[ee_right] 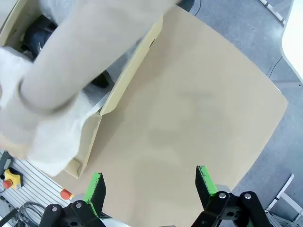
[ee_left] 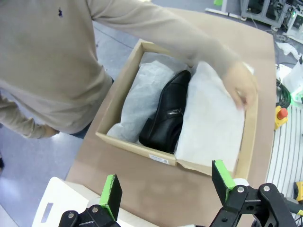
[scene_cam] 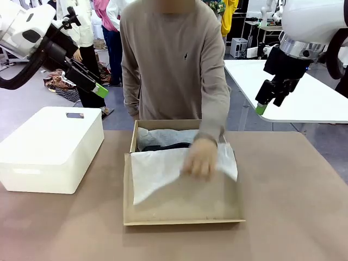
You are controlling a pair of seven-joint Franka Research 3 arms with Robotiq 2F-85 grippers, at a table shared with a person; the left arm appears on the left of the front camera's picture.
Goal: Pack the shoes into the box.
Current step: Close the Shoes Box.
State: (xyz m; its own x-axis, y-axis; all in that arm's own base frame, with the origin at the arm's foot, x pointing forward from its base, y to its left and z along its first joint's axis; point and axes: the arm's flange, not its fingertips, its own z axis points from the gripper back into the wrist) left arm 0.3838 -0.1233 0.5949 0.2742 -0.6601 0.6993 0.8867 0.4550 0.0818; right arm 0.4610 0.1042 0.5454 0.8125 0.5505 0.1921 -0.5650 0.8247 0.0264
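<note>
My left gripper (scene_cam: 99, 90), upper left, and right gripper (scene_cam: 261, 108), upper right, hang released, leaving the centre box (scene_cam: 132, 136) free for the person's hand (scene_cam: 200, 157) tucking tissue (scene_cam: 155, 171) over the shoes (scene_cam: 174, 145).

A lidded white plastic bin (scene_cam: 49, 157) sits at the left of the front view on a brown table (scene_cam: 293, 206), a handle slot cut through the bin. A white table (scene_cam: 304, 98) stands upper right. A person in a beige top (scene_cam: 174, 65) stands top centre.
</note>
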